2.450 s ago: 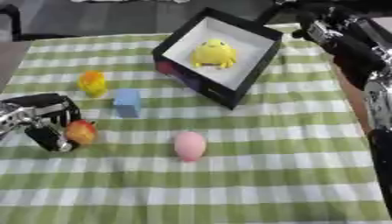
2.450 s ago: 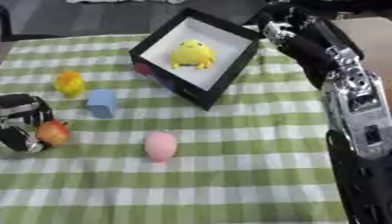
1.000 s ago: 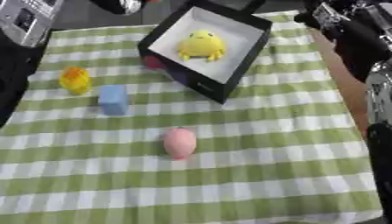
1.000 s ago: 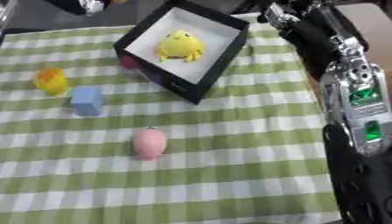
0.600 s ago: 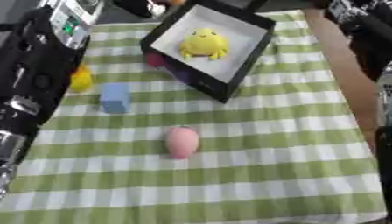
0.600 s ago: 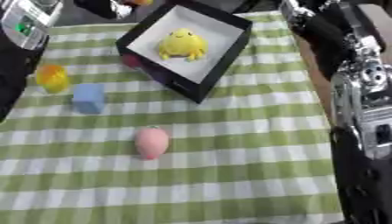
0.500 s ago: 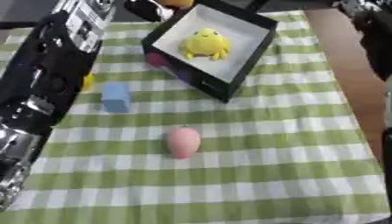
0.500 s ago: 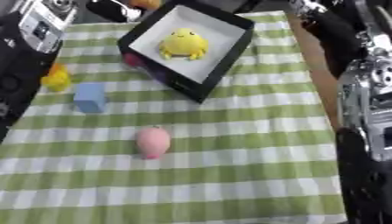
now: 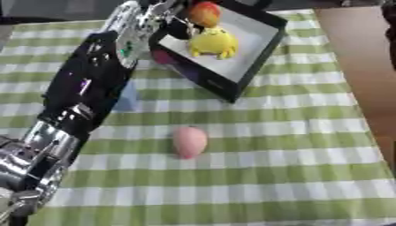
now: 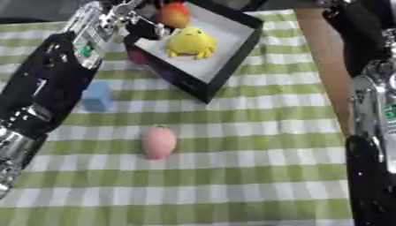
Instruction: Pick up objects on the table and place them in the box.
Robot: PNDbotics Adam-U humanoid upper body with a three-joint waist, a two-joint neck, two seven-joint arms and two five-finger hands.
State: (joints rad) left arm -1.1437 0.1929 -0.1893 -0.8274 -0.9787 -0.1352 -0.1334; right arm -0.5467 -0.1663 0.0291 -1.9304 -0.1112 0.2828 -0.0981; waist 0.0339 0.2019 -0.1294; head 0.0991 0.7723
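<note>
My left arm runs from the lower left up to the black box [image 9: 255, 62] with the white inside, at the top of the checked cloth. My left hand [image 9: 158, 11] is over the box's far left corner, shut on a red-orange fruit [image 9: 204, 13] that hangs just above the inside. A yellow plush toy [image 9: 213, 42] lies in the box right below the fruit. On the cloth lie a pink egg-shaped thing [image 9: 189, 141] and a blue block [image 10: 97, 96], half hidden beside my forearm. My right arm [image 10: 371, 132] runs up the right edge; its hand is barely in view at the top.
The green and white checked cloth [image 9: 294, 176] covers the table, and a bare brown strip [image 9: 363, 66] shows on the right. My left forearm [image 9: 85, 97] lies across the left part of the cloth.
My left arm has stretched farther up and right, bringing the fruit from beside the box's far corner to over its inside. The camera has also shifted.
</note>
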